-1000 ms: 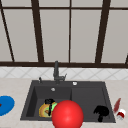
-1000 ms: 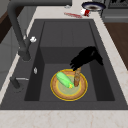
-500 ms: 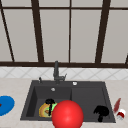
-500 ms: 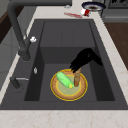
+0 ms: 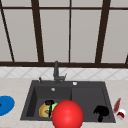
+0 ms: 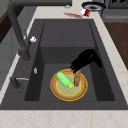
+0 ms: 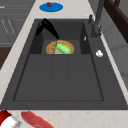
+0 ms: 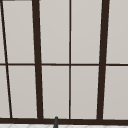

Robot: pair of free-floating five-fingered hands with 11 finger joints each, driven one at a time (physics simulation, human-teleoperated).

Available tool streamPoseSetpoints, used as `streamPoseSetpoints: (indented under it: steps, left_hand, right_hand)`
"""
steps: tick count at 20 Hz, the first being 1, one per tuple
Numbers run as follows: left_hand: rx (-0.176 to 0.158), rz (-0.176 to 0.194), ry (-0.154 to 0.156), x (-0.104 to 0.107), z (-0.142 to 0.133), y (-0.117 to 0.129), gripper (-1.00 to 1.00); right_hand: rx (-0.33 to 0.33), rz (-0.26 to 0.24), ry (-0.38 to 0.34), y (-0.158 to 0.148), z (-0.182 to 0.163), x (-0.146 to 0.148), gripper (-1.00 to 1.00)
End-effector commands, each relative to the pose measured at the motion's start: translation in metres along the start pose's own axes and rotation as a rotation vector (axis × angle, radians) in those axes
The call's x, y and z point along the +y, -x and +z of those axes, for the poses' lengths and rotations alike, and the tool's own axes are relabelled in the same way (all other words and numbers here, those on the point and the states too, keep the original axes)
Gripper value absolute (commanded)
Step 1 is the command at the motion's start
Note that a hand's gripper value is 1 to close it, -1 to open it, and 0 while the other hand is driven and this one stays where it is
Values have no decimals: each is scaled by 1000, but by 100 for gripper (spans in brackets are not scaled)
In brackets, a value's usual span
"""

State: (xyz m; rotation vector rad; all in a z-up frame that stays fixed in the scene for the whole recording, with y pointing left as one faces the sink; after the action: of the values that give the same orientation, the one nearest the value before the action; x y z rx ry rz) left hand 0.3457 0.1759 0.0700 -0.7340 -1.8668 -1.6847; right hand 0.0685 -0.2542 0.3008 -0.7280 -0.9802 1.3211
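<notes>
Window (image 8: 70,62) with dark frames stood behind the counter, pale panes. Dark sink with one basin on the left and a flat drainboard on the right sat in a light stone countertop (image 5: 15,85), with a dark faucet (image 5: 56,72) at the back edge (its spout ran across the top of the left side view (image 6: 37,3)). A big red ball (image 5: 67,115) sat at the front of the sink in the front view, covering part of the basin. A blue plate (image 5: 5,105) lay on the counter left of the sink, something small and reddish on it in the right side view (image 7: 49,4).

In the basin lay a yellow-rimmed plate (image 6: 58,92), flat on the basin floor, with a green cucumber-like piece (image 6: 64,79) on it. The left hand (image 6: 83,60) reached down over the plate's front side, fingers just above the end of a brown stick-shaped thing (image 6: 77,79) that lay on the plate just beside the green piece.

The right hand (image 5: 101,111) hung over the flat drainboard near its front right corner, fingers curled in, holding nothing that showed.

On the counter right of the sink lay a red-and-white object (image 5: 119,110) (can't tell exactly what it was), with a piece of red meat beside it.
</notes>
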Motion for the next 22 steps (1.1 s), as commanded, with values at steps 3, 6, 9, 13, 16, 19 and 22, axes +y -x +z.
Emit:
streamPoseSetpoints:
  steps: [3,6,9,13,16,19,22]
  left_hand:
    - [-11,-160,24,-15,0,-21,-100]
    - [-93,-222,54,-14,1,-4,-100]
    - [-107,-266,43,-22,2,4,-100]
    - [-97,-289,49,-42,-5,24,-100]
    - [-93,-292,60,-59,-8,40,-100]
    - [-94,-288,77,-73,-13,56,-100]
    - [-80,-293,79,-88,-19,70,-100]
  right_hand:
    - [0,0,0,0,0,0,0]
    - [0,0,0,0,0,0,0]
    - [0,0,0,0,0,0,0]
    - [0,0,0,0,0,0,0]
    - [0,0,0,0,0,0,0]
    - [0,0,0,0,0,0,0]
    - [0,0,0,0,0,0,0]
